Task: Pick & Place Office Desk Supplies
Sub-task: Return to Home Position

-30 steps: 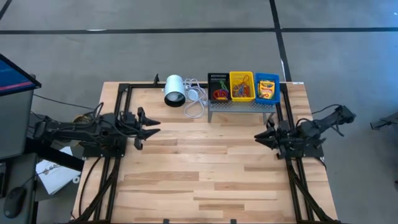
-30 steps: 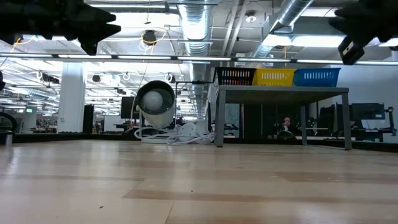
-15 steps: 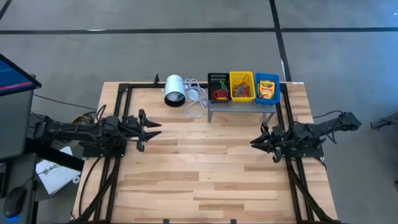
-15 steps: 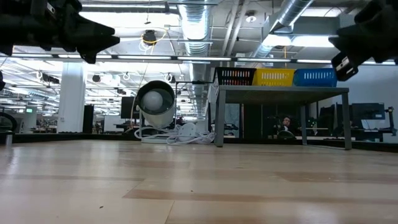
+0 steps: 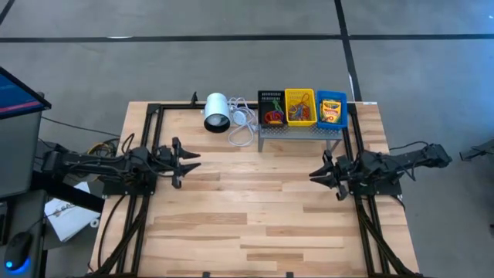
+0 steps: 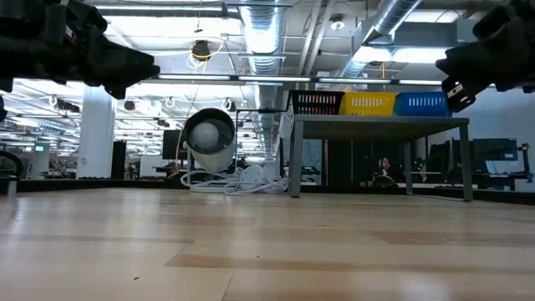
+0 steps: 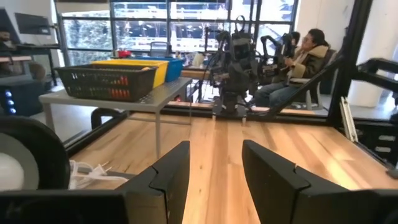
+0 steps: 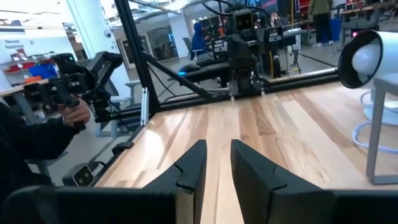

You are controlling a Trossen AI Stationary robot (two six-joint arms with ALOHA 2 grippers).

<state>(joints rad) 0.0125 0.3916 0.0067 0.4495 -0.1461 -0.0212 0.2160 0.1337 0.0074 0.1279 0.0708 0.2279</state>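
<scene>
Three small trays stand in a row on a grey perforated rack [image 5: 297, 130] at the table's far side. The black tray [image 5: 271, 108] holds red rings or clips. Coloured rubber bands fill the yellow tray [image 5: 299, 106]. A yellow-and-green crayon box [image 5: 332, 110] lies in the blue tray. My left gripper [image 5: 189, 162] [image 7: 214, 162] hovers open over the table's left part. My right gripper [image 5: 320, 176] [image 8: 217, 158] hovers open over the right part, nearer than the rack. They point at each other. In the low view both grippers [image 6: 142, 63] [image 6: 451, 79] hang well above the wood.
A white cylinder [image 5: 217, 112] with a looped white cable [image 5: 241, 127] lies left of the rack. Bare wood spreads between the grippers and toward the near edge. A black frame [image 5: 154, 108] borders the table. A person sits beyond the right side [image 7: 298, 56]; another's hand [image 8: 74, 112] shows beyond the left.
Both grippers have come down toward the table. The right gripper has also moved a little toward the table's left and near edge. Neither has taken hold of anything.
</scene>
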